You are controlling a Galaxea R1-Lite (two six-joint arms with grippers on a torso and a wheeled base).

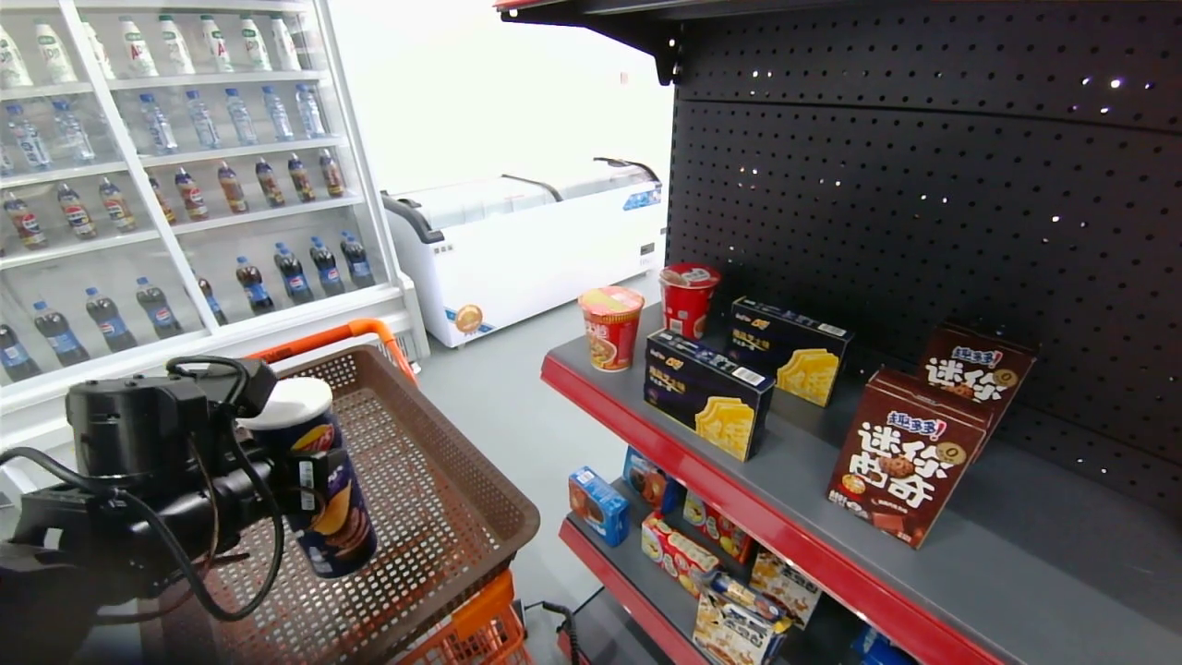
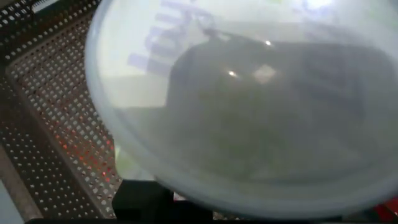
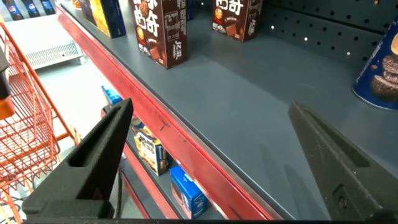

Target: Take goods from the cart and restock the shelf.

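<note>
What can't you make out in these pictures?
Left wrist view: the lid, right at the lens, is blurred and hides the can below it.
Right wrist view: a blue tub is cut off by the edge.
Head view: the basket's floor is partly hidden by the can and left gripper.

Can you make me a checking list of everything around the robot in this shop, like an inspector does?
Surface: grey shelf top with a red edge, bare between the brown boxes and a blue tub.
Job's things: blue chip can held above the brown cart basket; on the shelf stand two cup noodles, two dark blue boxes and two brown boxes.
Clutter: small boxes jumbled on the lower shelf.
Tools: left tool shut on the chip can; right tool open and empty, facing the shelf.
Cables: black loops at the left wrist; a cord on the floor.
Surroundings: drinks fridge, chest freezer.
</note>
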